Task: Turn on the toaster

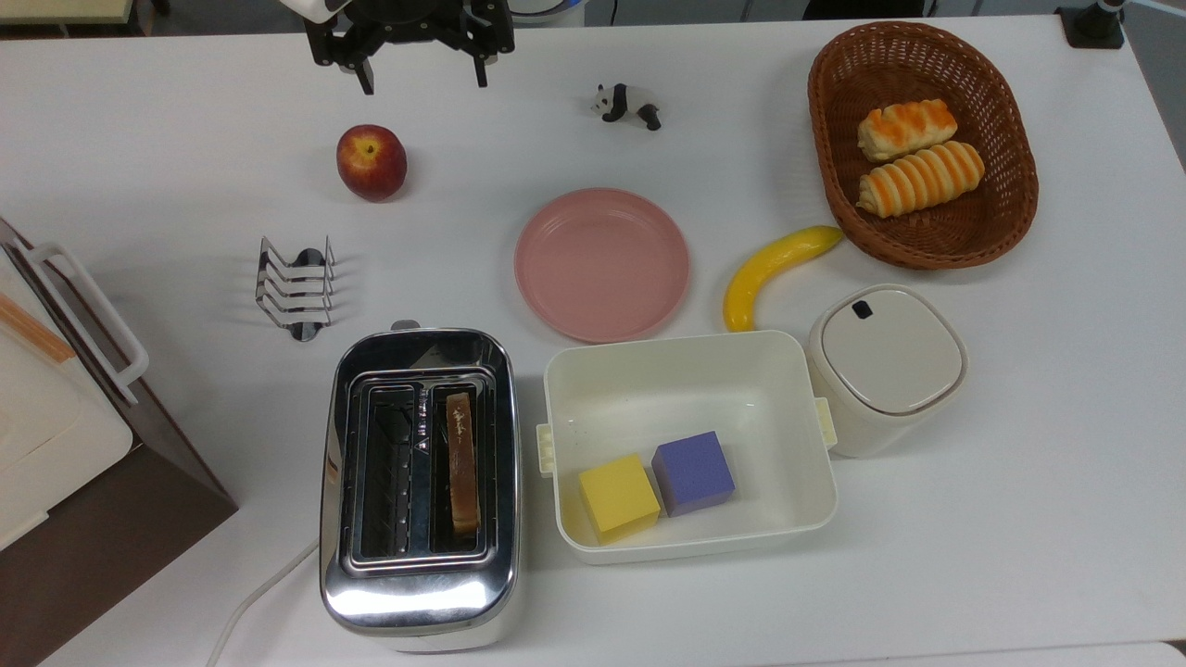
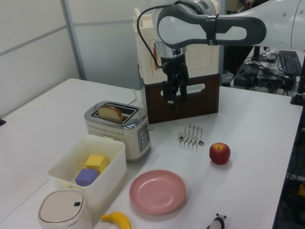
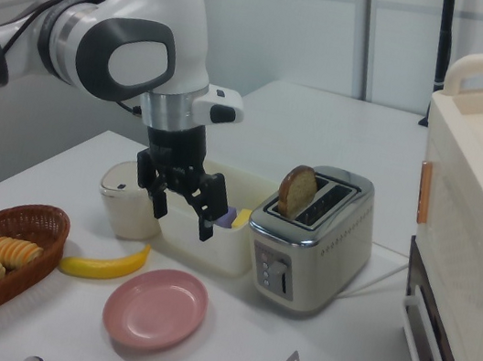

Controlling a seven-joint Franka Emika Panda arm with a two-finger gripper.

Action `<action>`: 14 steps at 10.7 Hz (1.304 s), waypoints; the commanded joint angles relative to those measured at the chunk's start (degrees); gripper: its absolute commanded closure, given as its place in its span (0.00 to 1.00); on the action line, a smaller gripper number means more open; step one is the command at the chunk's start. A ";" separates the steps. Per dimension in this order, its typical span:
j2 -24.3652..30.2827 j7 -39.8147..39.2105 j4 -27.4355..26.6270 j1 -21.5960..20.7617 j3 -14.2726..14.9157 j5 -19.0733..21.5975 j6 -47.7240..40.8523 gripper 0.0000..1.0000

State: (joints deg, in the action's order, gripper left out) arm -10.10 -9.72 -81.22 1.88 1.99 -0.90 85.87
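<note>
The chrome two-slot toaster [image 1: 417, 565] stands near the front edge in the top view, with a white cord [image 1: 259, 593] trailing from its front left. A slice of toast [image 1: 462, 463] stands in the slot on the top view's right. A small lever tab [image 1: 405, 325] sticks out at the toaster's far end. The toaster [image 2: 119, 129] also shows in the left view, and in the right view the toaster [image 3: 309, 247] has its control panel facing the camera. My gripper [image 1: 423, 76] hangs open and empty above the table's far side, well away from the toaster. The same gripper [image 2: 174, 98] [image 3: 184, 217] points downward.
A red apple [image 1: 371, 162], a wire toast rack [image 1: 295, 287] and a pink plate [image 1: 602, 264] lie between gripper and toaster. A white bin [image 1: 686, 371] with two cubes adjoins the toaster. Banana [image 1: 774, 273], bread basket [image 1: 1010, 222], panda toy [image 1: 627, 102], lidded container [image 1: 885, 371] and box appliance [image 1: 56, 417] surround these.
</note>
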 commanded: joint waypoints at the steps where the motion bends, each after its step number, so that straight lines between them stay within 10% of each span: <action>1: 2.45 -0.30 -1.66 -0.84 1.70 0.18 -0.35 0.00; 14: 2.10 -0.83 -2.10 -0.48 1.52 0.37 0.88 0.00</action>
State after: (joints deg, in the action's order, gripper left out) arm -9.39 -9.73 -81.48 1.95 3.02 -0.87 85.85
